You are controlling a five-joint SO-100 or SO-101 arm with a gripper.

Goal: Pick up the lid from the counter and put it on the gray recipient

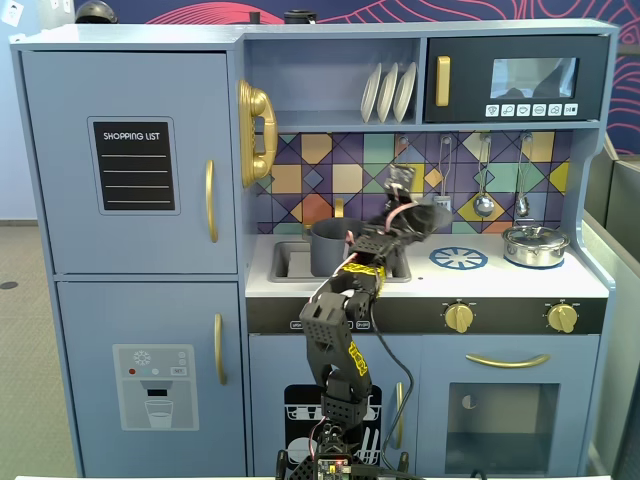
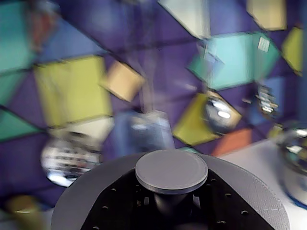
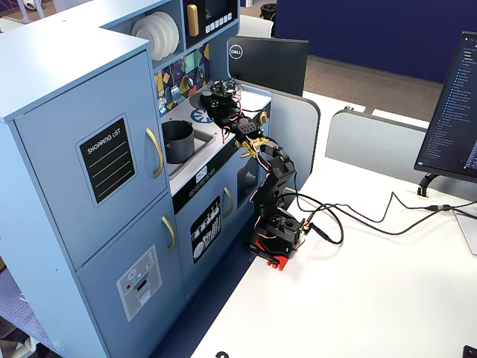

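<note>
The lid (image 1: 432,213) is matte dark gray and is held tilted in the air above the counter, between the sink and the burner circle. My gripper (image 1: 408,205) is shut on its central knob (image 2: 171,171). In the wrist view the black fingers (image 2: 115,211) sit on either side of the knob stem over the lid's disc (image 2: 79,201). The gray recipient (image 1: 331,247), a matte dark gray pot, stands open in the sink to the left of the lid. In another fixed view the lid (image 3: 199,99) hangs beyond and right of the pot (image 3: 177,140).
A shiny silver pot with its own lid (image 1: 535,245) stands at the counter's right. A blue-and-white burner circle (image 1: 459,258) lies under the gripper's right. Utensils (image 1: 484,203) hang on the tiled back wall. The sink (image 1: 285,263) holds the pot.
</note>
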